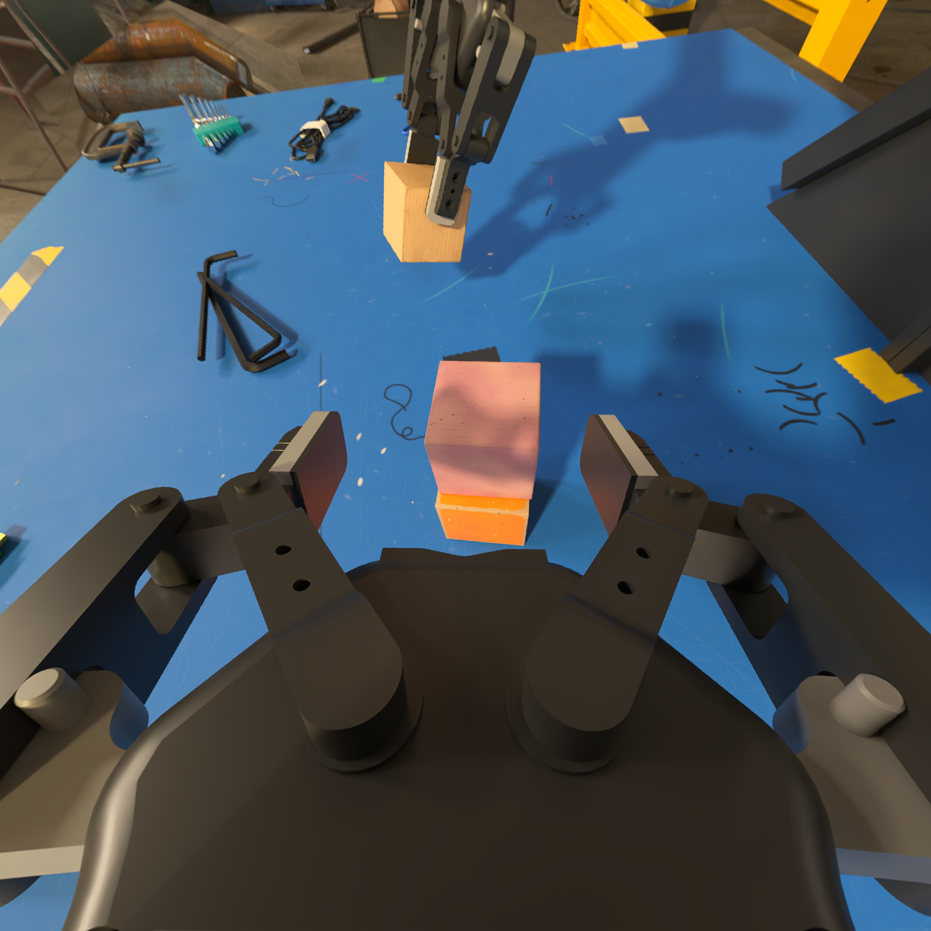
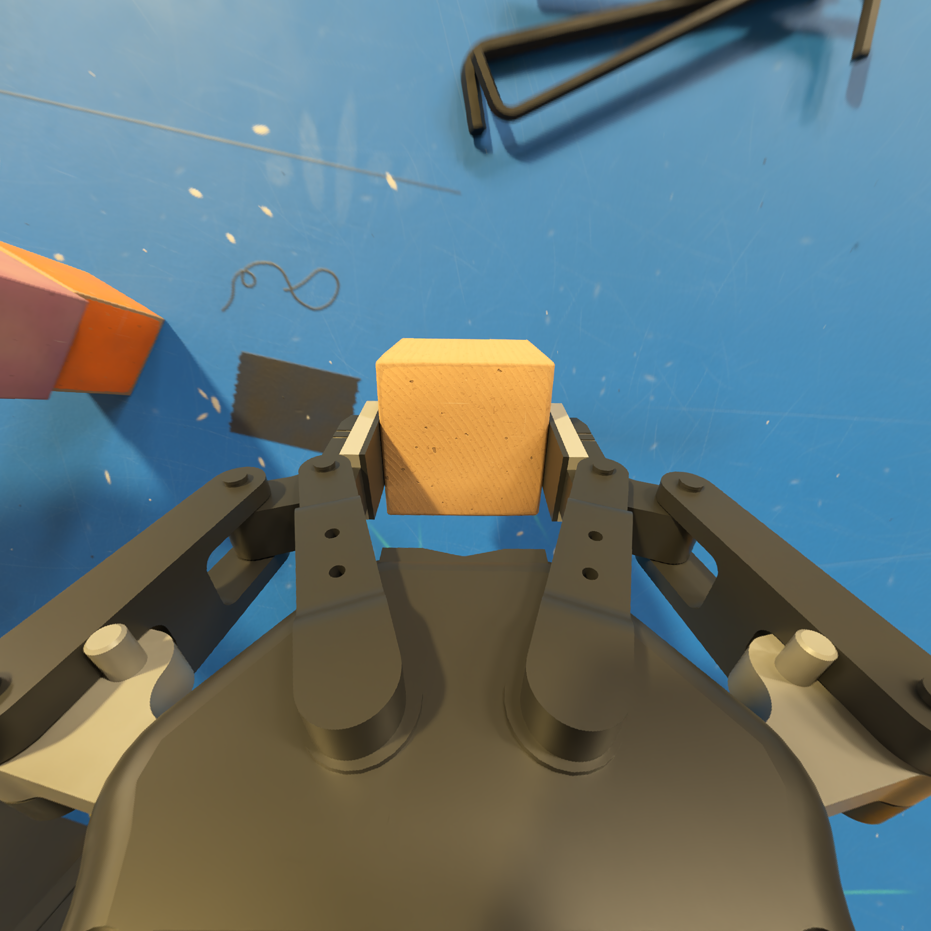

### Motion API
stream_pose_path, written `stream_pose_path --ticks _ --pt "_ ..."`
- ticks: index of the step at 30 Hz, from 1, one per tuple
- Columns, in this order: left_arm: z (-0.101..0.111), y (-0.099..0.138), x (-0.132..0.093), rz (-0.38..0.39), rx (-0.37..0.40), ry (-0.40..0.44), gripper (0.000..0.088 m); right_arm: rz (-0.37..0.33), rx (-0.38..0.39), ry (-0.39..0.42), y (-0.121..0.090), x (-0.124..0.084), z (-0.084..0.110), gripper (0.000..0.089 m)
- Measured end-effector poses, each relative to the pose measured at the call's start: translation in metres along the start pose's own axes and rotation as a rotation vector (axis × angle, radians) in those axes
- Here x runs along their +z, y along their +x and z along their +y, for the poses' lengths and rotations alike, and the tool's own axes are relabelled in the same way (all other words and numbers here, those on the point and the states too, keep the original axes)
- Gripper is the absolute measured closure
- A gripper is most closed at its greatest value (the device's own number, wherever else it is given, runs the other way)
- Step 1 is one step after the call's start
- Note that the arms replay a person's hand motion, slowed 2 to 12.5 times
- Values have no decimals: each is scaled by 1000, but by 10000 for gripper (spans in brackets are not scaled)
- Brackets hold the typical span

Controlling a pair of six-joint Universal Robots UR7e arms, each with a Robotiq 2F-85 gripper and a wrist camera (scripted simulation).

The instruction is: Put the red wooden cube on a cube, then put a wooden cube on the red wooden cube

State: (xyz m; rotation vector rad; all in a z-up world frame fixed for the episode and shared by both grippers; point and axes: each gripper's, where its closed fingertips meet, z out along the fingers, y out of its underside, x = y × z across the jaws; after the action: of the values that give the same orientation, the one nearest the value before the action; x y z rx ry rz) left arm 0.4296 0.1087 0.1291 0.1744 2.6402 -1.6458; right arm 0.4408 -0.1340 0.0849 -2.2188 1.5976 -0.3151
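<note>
The red wooden cube (image 1: 482, 428), pale pinkish red, sits on top of an orange cube (image 1: 482, 521) on the blue table (image 1: 151, 403). My left gripper (image 1: 463, 453) is open and empty, with a finger on each side of the stack and clear of it. My right gripper (image 2: 462, 453) is shut on a plain wooden cube (image 2: 461, 433) and holds it above the table. It shows farther off in the left wrist view (image 1: 443, 201) with that cube (image 1: 413, 221). The stack shows at the left edge of the right wrist view (image 2: 35, 337).
Black hex keys (image 1: 237, 317) lie left of the stack. A green bit set (image 1: 216, 128), a coiled cable (image 1: 317, 131) and a clamp (image 1: 118, 146) lie at the far left. A dark tape patch (image 2: 292, 400) lies by the stack. Dark panels (image 1: 866, 211) stand at the right.
</note>
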Motion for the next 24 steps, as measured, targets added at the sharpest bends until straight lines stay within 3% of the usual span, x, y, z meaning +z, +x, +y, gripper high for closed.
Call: stream_pose_path --ticks 6,14,24 --pt "-9 -1 -19 -29 -6 44 91 -39 -103 152 -19 -18 -26 382" --pt "-13 -6 -44 -91 -10 68 96 -154 -292 377 -63 -47 -59 382" --pt "-16 -13 -72 -184 -18 93 34 -313 -542 568 -125 -76 -76 382"
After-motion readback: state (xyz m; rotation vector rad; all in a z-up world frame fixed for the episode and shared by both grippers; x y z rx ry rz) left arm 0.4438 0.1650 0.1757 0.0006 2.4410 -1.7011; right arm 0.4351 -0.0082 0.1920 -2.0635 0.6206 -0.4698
